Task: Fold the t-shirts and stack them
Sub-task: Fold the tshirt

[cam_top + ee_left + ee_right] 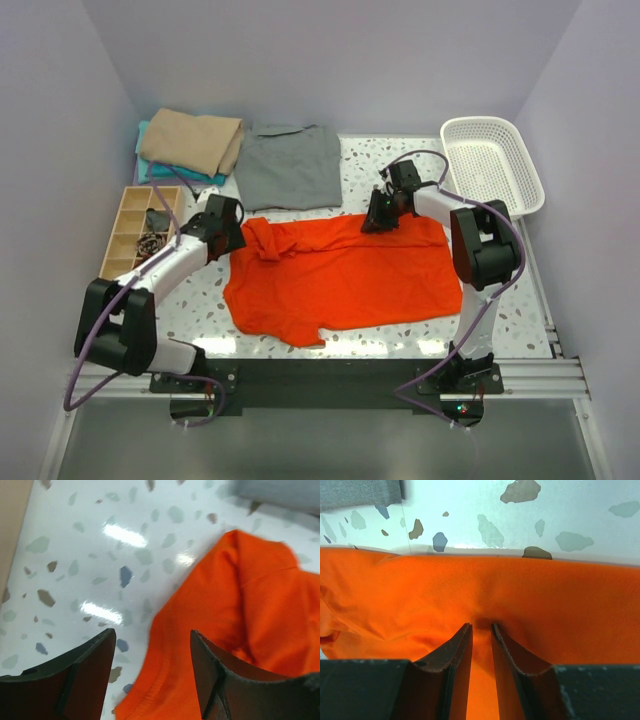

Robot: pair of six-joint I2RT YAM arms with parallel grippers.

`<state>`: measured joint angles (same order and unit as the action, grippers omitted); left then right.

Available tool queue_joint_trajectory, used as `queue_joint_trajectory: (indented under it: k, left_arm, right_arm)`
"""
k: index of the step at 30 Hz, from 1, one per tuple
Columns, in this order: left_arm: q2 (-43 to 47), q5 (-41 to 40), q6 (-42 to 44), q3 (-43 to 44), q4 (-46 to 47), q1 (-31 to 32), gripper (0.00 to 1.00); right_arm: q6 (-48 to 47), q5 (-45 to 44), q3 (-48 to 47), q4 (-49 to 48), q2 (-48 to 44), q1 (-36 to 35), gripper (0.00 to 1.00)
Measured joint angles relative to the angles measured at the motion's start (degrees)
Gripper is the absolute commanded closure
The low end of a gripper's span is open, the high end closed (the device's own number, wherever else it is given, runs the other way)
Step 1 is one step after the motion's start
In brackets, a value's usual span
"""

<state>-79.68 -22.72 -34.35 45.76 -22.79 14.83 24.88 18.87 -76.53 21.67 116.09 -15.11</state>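
Teal t-shirt [200,178] mostly under tan t-shirt [192,140]

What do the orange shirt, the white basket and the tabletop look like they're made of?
Orange shirt: soft matte cloth, judging by its creases and stitched hem. White basket: likely moulded plastic, an open mesh. Tabletop: glossy white with coloured flecks and light glare, terrazzo-like; stone or laminate is unclear.

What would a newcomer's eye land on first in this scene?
The bright orange-red t-shirt spread across the table, bunched at its left end. The right gripper is slightly open just over the cloth near its far edge; the left gripper stands open by the bunched end. A white basket sits far right.
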Motion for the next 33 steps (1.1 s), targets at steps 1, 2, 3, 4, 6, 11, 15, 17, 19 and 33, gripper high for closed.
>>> queue_joint_trajectory:
  k: [1, 2, 3, 4, 6, 11, 15, 17, 19, 33]
  left_arm:
    - [-0.3, 0.5, 0.6, 1.1, 0.5, 0.6, 0.34]
    - [-0.9, 1.3, 1.1, 2.5, 1.1, 1.5, 0.34]
    - [-1.9, 1.9, 1.5, 4.0, 1.9, 2.6, 0.34]
    - [-3.1, 2.5, 2.0, 5.9, 2.5, 3.7, 0.34]
    - [-6.3, 3.5, 2.5, 9.9, 3.8, 6.0, 0.34]
    - [-13.6, 4.5, 2.7, 16.9, 5.3, 10.7, 0.34]
    - [-18.3, 2.7, 3.0, 20.6, 4.0, 13.4, 0.35]
    - [-19.8, 0.9, 3.3, 21.4, 3.0, 14.6, 0.35]
    - [-20.7, -1.1, 3.4, 21.8, 1.6, 15.6, 0.35]
    - [-23.5, -11.1, 3.3, 23.1, -5.0, 16.6, 0.51]
  right_arm:
    - [0.0, 0.0, 0.0, 0.0, 0.0, 0.0, 0.71]
    - [0.0, 0.0, 0.0, 0.0, 0.0, 0.0, 0.71]
    - [0.0, 0.0, 0.0, 0.0, 0.0, 0.0, 0.72]
    - [0.0, 0.0, 0.0, 0.1, 0.0, 0.0, 0.71]
    - [0.0, 0.0, -0.1, 0.1, 0.0, 0.0, 0.71]
    - [0.0, 0.0, -0.1, 0.1, 0.0, 0.0, 0.71]
    - [0.0, 0.0, -0.1, 0.1, 0.0, 0.0, 0.71]
    - [0.0, 0.0, -0.1, 0.1, 0.0, 0.0, 0.71]
    - [0.0, 0.0, -0.1, 0.1, 0.0, 0.0, 0.71]
    - [0.0, 0.0, -0.1, 0.1, 0.0, 0.0, 0.71]
